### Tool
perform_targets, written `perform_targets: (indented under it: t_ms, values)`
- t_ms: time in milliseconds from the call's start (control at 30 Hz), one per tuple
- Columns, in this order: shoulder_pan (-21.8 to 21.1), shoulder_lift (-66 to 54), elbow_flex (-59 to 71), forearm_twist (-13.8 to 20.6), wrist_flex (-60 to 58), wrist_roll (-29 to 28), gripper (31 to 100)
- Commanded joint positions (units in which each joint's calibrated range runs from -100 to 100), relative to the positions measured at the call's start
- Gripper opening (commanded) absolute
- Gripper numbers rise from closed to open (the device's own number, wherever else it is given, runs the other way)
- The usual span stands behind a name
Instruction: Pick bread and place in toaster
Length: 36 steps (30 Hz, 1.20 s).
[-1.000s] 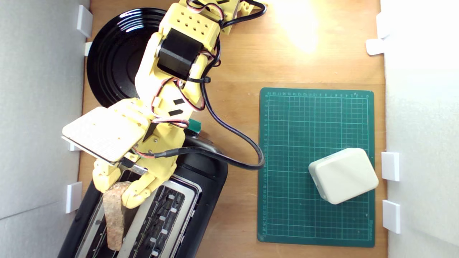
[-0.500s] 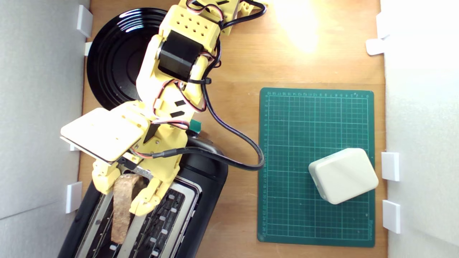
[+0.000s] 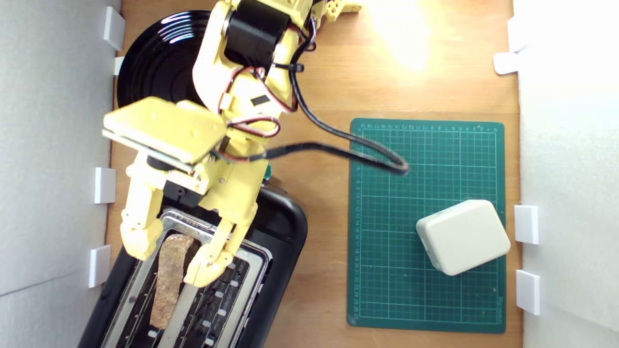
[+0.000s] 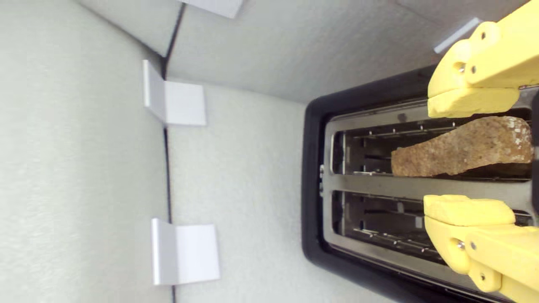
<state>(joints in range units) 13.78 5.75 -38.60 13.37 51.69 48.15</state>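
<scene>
The bread [image 3: 169,280] stands on edge in one slot of the black toaster [image 3: 285,227], its brown crust up; in the wrist view the bread [image 4: 459,147] stands inside that slot. My yellow gripper [image 3: 171,261] hangs open above the toaster's silver top, one finger on each side of the bread and neither touching it. The wrist view shows the gripper [image 4: 467,158] with its jaws wide apart. The toaster [image 4: 313,185] has its other slot empty. A bit of the teal lever [image 3: 267,170] peeks out beside the arm.
A glossy black round plate [image 3: 154,72] sits behind the arm. On the exterior view's right lies a green cutting mat [image 3: 425,159] with a cream rounded box [image 3: 463,237] on it. White foam walls with white brackets [image 4: 174,99] stand close beside the toaster.
The gripper let go of the bread, which dropped into the slot. The fingers spread wider and the arm pulled up and back from the toaster; the black cable swung over the mat.
</scene>
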Motion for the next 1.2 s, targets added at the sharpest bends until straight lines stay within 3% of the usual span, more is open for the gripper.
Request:
perform_targets:
  t_ms: [0, 100, 200, 333, 633, 833, 933, 1167]
  values:
    - [2.3, -9.9, -0.7, 0.3, -1.0, 0.3, 76.7]
    - [3.1, -15.9, -0.5, 0.2, -1.3, 0.1, 76.7]
    - [2.2, -22.6, 0.5, 0.1, -1.3, -5.5, 76.7]
    - [-4.3, -26.1, 1.3, 0.8, -1.0, -11.0, 76.7]
    - [-13.4, -28.2, 8.7, 0.9, -1.1, -24.8, 76.7]
    - [-15.6, -35.9, 21.9, 1.0, -1.3, -37.7, 76.7]
    - [-16.4, -40.4, 30.1, 0.6, -1.3, -40.3, 76.7]
    - [-20.3, -53.0, 54.4, 1.0, -1.3, -40.2, 75.8]
